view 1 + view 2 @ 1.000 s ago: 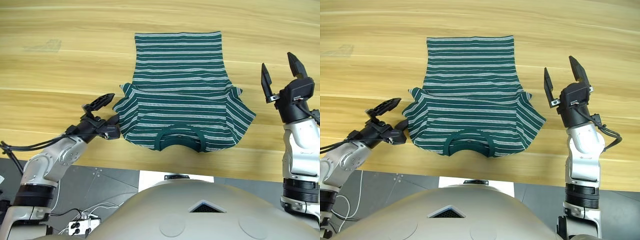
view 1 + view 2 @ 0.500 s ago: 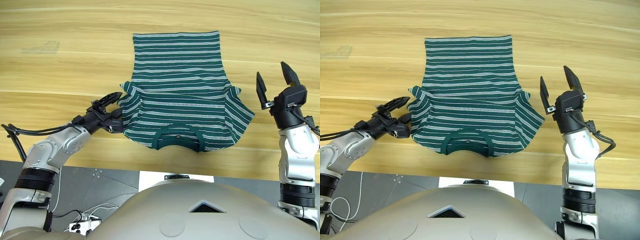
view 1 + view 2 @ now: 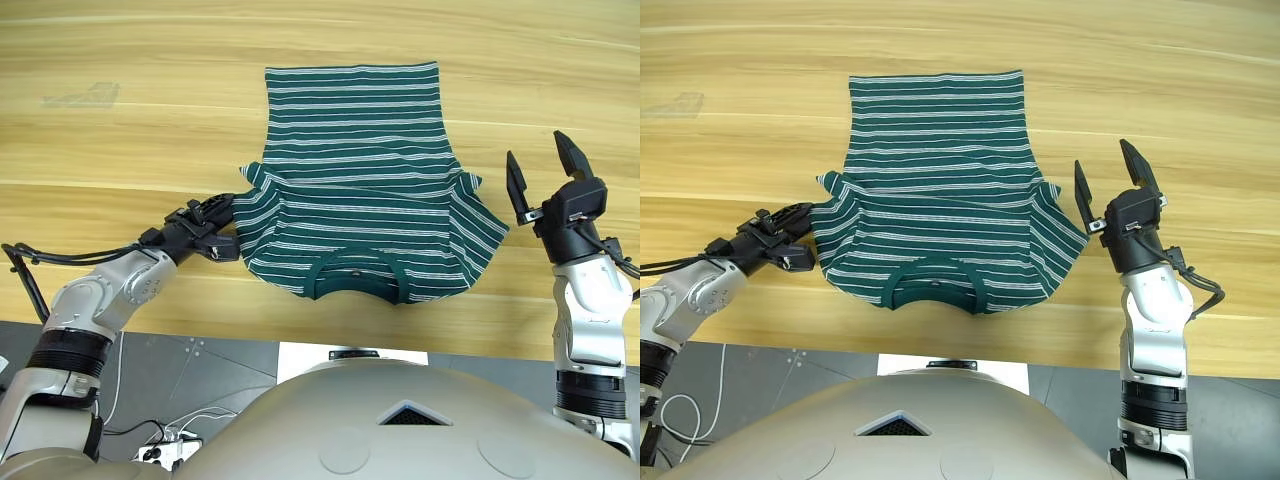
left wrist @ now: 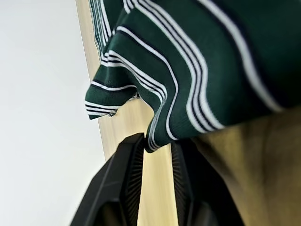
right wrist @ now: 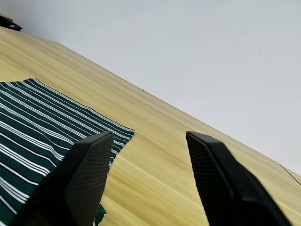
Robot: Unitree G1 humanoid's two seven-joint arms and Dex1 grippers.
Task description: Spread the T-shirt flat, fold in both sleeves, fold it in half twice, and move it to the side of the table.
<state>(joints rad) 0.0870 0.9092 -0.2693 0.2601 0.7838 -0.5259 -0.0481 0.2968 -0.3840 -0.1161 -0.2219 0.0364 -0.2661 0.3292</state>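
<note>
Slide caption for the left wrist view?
Left gripper pinching the sleeve edge of the green striped T-shirt over the wooden table.

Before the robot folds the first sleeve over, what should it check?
1. Hem of the left sleeve sits between the left fingers: ok.
2. Grip firm enough to lift: cannot tell.
3. Open right fingers clear of the right sleeve: ok.
4. Body of the T-shirt flat on the table: ok.
5. Sleeves fully smooth: not ok, both rumpled at their far corners.
</note>
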